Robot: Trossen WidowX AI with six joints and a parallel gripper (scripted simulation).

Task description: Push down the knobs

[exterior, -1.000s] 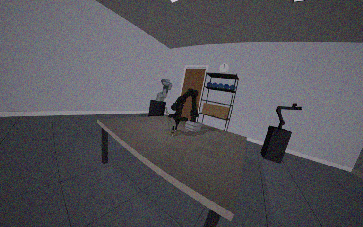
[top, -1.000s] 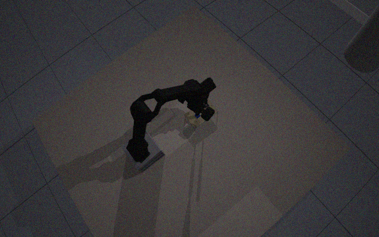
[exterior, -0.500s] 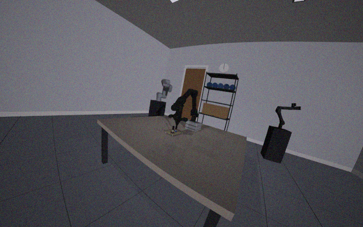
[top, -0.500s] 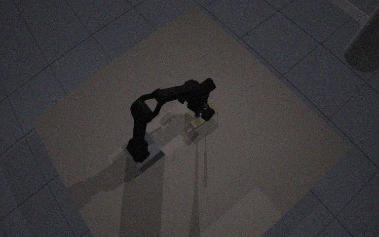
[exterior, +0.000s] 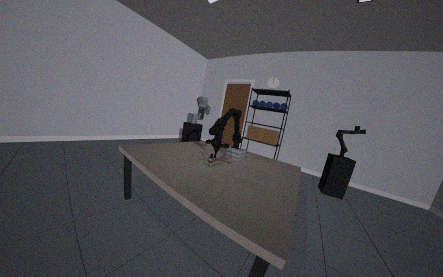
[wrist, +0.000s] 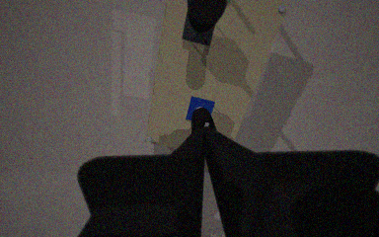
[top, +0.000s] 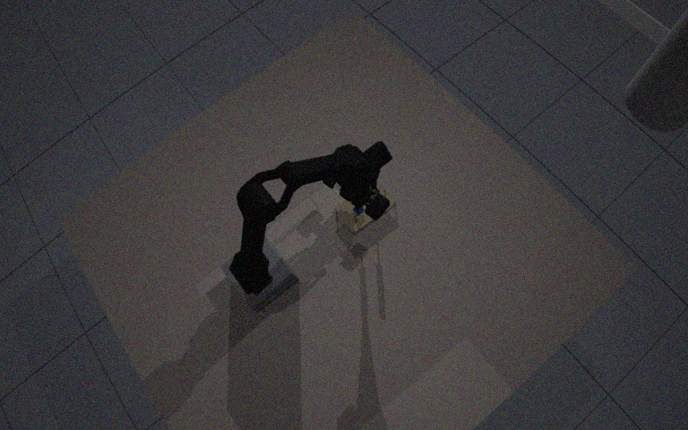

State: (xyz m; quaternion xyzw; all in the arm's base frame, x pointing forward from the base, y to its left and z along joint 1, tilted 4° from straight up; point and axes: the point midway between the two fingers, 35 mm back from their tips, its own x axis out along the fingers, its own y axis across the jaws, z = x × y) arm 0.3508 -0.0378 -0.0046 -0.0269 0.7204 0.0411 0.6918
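The wide table point(top: 476, 186) point(exterior: 231, 192) carries the black arm point(top: 313, 170) point(exterior: 217, 130), with a pale block point(exterior: 236, 153) near the board in the exterior view. Beyond stand a shelf rack point(exterior: 271, 92), a brown door point(exterior: 239, 97) and another arm on a black pedestal point(exterior: 337, 176). The arm hides part of the board from above, while the closed gripper point(wrist: 202, 132) covers much of the blue potentiometer point(top: 358, 210) point(wrist: 199, 106) and its knob, so whether that knob is seated cannot be told. Its fingertips are pressed together over it. The yellowish circuit board point(top: 361, 220) point(exterior: 210, 163) point(wrist: 174, 74) stands on the table, dim and crossed by shadows; a round black knob point(wrist: 206, 12) rises over the dark potentiometer point(wrist: 196, 36), cut off by the wrist view's top edge.
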